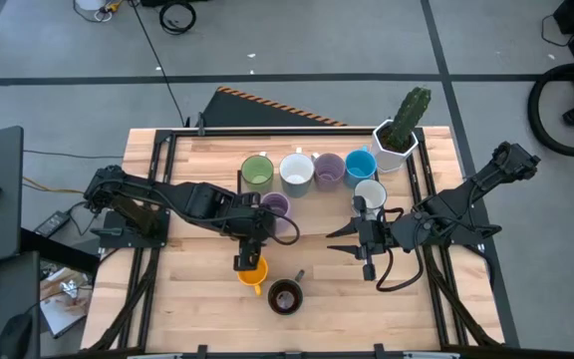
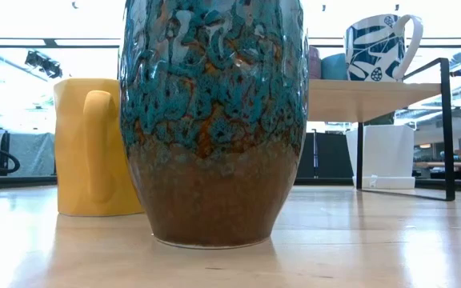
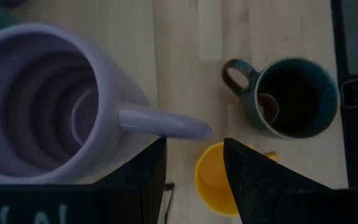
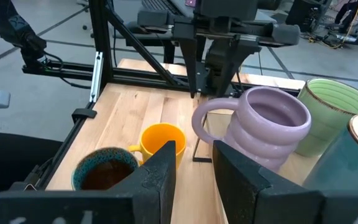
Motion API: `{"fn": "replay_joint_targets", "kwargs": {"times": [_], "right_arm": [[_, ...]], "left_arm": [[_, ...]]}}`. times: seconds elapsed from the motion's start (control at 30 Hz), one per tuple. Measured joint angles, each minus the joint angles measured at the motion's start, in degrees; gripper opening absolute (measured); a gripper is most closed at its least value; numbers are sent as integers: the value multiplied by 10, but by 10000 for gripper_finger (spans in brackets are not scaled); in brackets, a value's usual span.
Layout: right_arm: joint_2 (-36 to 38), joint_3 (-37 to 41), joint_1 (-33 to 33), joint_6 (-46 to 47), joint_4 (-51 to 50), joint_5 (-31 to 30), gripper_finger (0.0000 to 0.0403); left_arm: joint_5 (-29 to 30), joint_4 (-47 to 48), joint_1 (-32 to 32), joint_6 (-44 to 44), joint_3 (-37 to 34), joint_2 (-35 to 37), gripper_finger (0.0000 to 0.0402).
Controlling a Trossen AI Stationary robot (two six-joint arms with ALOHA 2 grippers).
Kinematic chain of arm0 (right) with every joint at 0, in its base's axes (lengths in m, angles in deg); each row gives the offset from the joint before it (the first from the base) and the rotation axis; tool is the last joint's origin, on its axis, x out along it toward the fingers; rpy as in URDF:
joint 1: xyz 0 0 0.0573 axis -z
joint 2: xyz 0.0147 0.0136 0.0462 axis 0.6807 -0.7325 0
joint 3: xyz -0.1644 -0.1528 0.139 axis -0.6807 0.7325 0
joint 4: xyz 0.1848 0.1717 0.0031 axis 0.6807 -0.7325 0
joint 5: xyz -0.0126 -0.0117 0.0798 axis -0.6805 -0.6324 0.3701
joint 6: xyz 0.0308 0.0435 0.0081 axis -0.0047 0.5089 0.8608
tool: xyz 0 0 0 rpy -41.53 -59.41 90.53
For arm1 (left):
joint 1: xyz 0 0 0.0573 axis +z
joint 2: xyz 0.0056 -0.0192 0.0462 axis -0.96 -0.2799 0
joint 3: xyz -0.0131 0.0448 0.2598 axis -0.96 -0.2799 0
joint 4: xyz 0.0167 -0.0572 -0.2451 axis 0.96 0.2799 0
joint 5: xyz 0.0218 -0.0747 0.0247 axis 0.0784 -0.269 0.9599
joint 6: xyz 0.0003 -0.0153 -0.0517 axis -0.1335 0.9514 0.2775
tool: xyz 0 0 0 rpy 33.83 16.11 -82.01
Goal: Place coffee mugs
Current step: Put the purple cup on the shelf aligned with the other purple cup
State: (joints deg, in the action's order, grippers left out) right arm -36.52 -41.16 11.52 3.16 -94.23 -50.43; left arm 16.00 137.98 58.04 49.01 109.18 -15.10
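Five mugs stand in a row near the table's far edge: green (image 1: 257,172), white (image 1: 296,172), lavender (image 1: 328,170), blue (image 1: 360,165) and a white/grey one (image 1: 370,194). A second lavender mug (image 1: 275,208) (image 3: 48,106) stands mid-table. The orange mug (image 1: 254,271) (image 3: 213,180) and the dark brown mug (image 1: 285,296) (image 3: 291,96) stand upright near the near edge. My left gripper (image 1: 248,261) (image 3: 194,168) hangs open above the orange mug, fingers pointing down, beside the lavender mug's handle (image 3: 163,123). My right gripper (image 1: 332,240) (image 4: 194,165) is mostly shut, level, pointing toward the table's left.
A white hexagonal pot with a cactus (image 1: 399,135) stands at the far right corner. Black rails (image 1: 434,214) run along the table's left and right sides. The low view shows a wooden shelf (image 2: 374,96) carrying a patterned mug (image 2: 378,48). Bare wood lies at the near left and near right.
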Motion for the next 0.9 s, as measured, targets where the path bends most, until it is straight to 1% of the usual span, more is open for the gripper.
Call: {"fn": "replay_joint_targets", "kwargs": {"times": [0.2,0.4,0.53,0.73,0.9], "right_arm": [[0,0,0,0,0,0,112],[0,0,0,0,0,0,112],[0,0,0,0,1,0,112],[0,0,0,0,4,0,112],[0,0,0,0,4,10,112]], "left_arm": [[0,2,0,1,0,0,165],[2,76,1,52,0,1,165],[34,99,2,78,0,-5,164],[48,110,16,73,0,-7,164],[48,109,42,56,0,-7,164]]}}
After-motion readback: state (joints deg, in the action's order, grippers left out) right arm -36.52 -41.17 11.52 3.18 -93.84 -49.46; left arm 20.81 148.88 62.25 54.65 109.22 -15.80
